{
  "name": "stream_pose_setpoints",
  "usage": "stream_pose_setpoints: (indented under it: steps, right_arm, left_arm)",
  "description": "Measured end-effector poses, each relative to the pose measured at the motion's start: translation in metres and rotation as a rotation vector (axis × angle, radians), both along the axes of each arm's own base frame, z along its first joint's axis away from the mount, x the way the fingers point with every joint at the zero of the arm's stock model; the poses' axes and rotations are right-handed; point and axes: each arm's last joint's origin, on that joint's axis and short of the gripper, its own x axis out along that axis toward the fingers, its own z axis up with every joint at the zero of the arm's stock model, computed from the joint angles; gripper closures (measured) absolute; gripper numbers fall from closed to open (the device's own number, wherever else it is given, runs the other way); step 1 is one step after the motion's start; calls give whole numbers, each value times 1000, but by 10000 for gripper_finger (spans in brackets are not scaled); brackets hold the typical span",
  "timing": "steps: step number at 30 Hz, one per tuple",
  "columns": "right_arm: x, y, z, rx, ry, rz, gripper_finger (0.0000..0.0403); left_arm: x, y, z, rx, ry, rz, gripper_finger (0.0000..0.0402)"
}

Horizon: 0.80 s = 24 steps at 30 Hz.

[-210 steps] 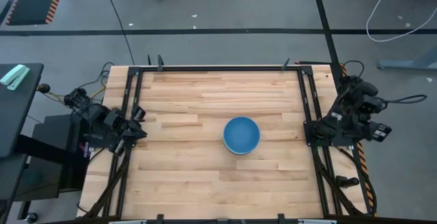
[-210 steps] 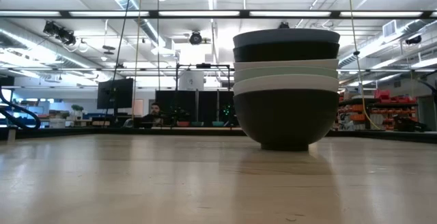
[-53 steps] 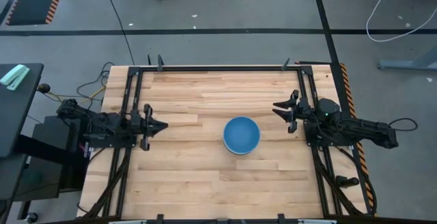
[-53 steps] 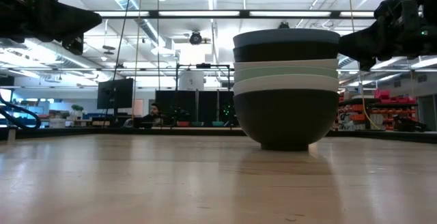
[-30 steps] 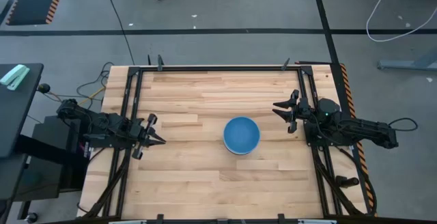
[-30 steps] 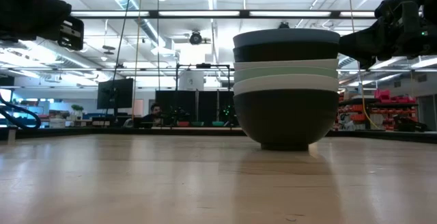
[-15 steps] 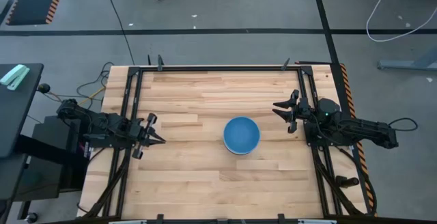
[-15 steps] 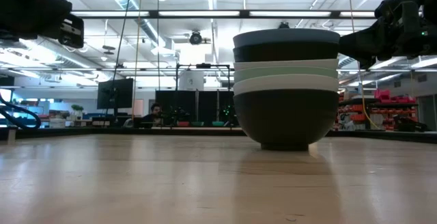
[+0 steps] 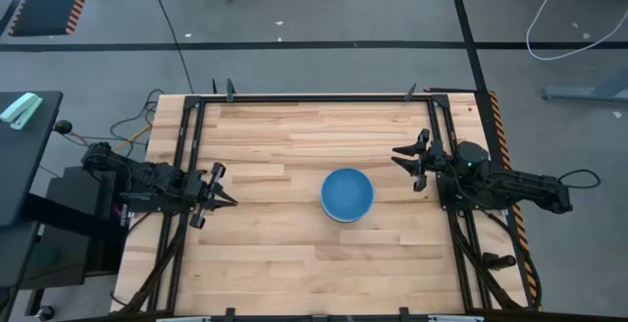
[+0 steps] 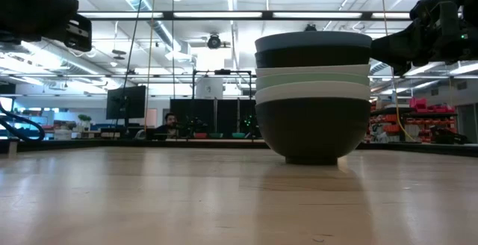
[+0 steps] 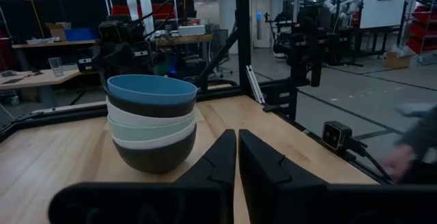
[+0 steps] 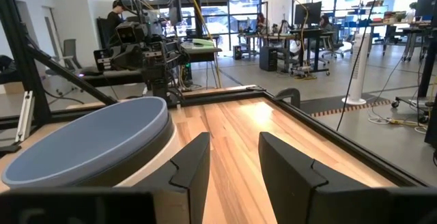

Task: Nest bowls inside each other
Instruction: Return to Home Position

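Note:
Six bowls stand nested in one stack (image 9: 347,194) right of the table's middle. Blue is on top (image 10: 314,39); below it come black, white, mint green and white. The bottom black bowl (image 10: 312,129) rests on the wood by its base. My left gripper (image 9: 233,202) hovers at the left edge, shut, pointing at the stack (image 11: 151,125); its fingertips (image 11: 237,138) are well short of it. My right gripper (image 9: 404,160) hovers at the right edge, open, with the stack (image 12: 89,142) off to one side of its fingers (image 12: 232,145).
Black frame rails (image 9: 186,165) (image 9: 442,145) run along the table's left and right sides, under both arms. Bare wood (image 9: 294,263) lies all around the stack. A person sits far behind the table (image 10: 170,122); another passes beside it (image 11: 416,138).

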Motion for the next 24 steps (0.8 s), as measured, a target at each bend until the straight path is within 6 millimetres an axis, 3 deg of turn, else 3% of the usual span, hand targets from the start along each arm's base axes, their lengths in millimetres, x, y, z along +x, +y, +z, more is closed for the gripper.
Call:
stream_pose_setpoints:
  steps: [13, 24]
  right_arm:
    - [0, 0, 0, 0, 0, 0, 269]
    - [0, 0, 0, 0, 0, 0, 269]
  left_arm:
    - [0, 0, 0, -1, -1, 0, 366]
    - [0, 0, 0, -1, -2, 0, 378]
